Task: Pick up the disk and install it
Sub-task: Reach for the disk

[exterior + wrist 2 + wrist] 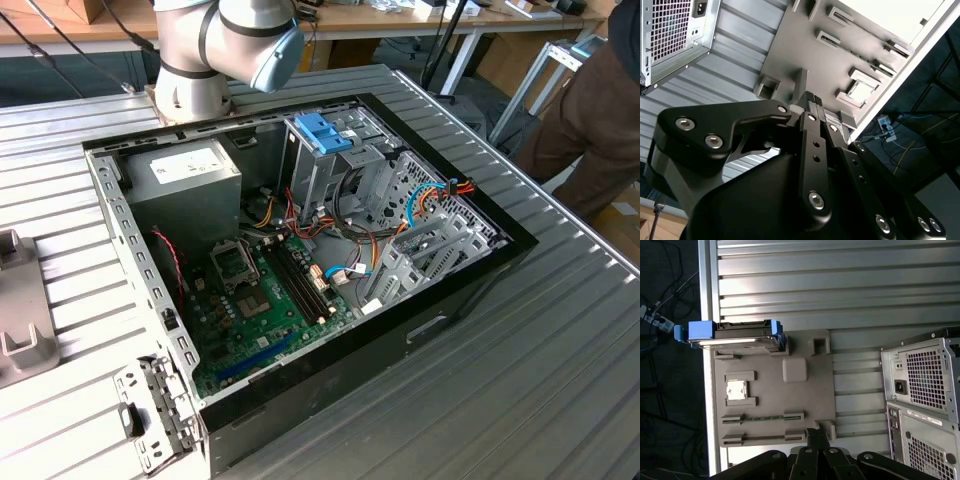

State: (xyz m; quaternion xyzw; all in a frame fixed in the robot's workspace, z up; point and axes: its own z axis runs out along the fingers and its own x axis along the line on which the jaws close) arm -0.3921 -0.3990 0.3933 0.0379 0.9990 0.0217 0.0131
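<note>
Disk (735, 336) not picked up yet.
It sits on the tray (771, 392), beyond the closed, empty gripper (813, 101).

I see a ribbed silver aluminium table top (560, 340) with bright glare on its slats. A long light wooden bench (400, 22) runs along the far side. In the first wrist view, the dark floor (670, 405) beside the table carries loose cables and a white power strip (655, 319).

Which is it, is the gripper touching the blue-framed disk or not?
Apart. In the first wrist view the gripper is at one edge of the grey tray, the disk at the opposite edge.
</note>
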